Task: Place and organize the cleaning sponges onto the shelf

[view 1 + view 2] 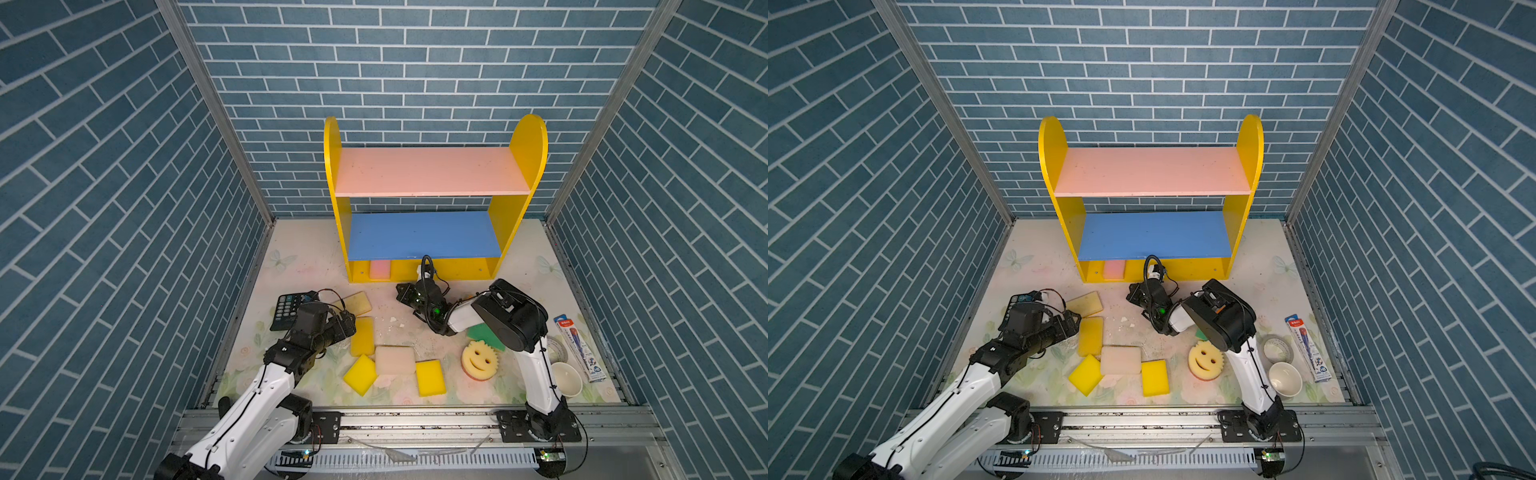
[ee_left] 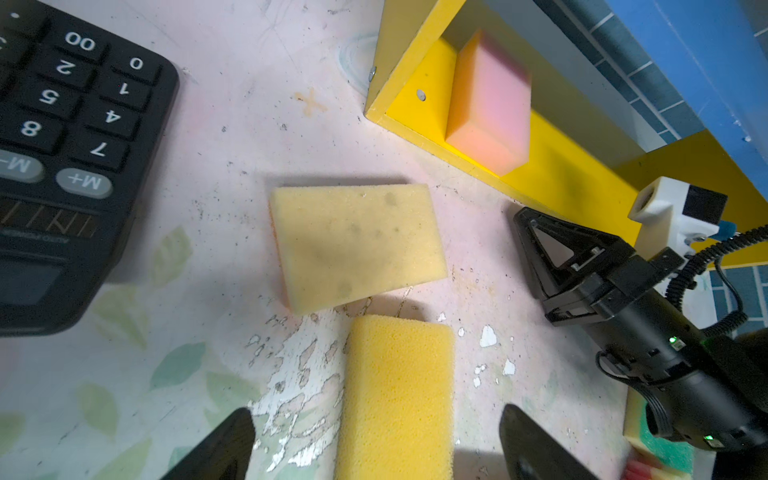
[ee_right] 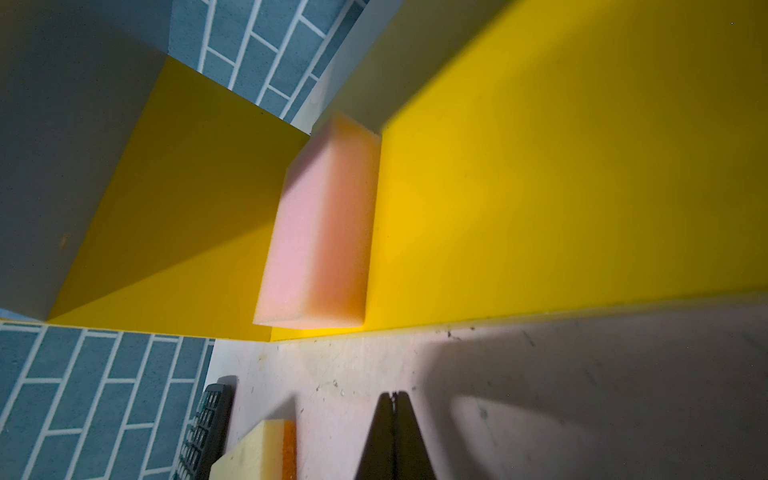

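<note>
Reading calculator (image 2: 62, 124) keys: 00, 0, 1, 2, 4, 5, 7, 8, M+. Pink sponge (image 3: 320, 232) stands on edge on shelf (image 1: 424, 235) base, left end, long axis front-to-back. Left tool (image 2: 376, 419) spread either side of yellow sponge (image 2: 399, 395) on worktop (image 2: 249, 124). Right tool (image 3: 392, 399) pressed together, empty.

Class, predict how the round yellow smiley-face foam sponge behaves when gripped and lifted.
The round yellow smiley-face sponge looks like foam, so it probably squashes when gripped and weighs little. Lying flat, face up, it should not roll. Its scalloped rim may resist slipping.
</note>
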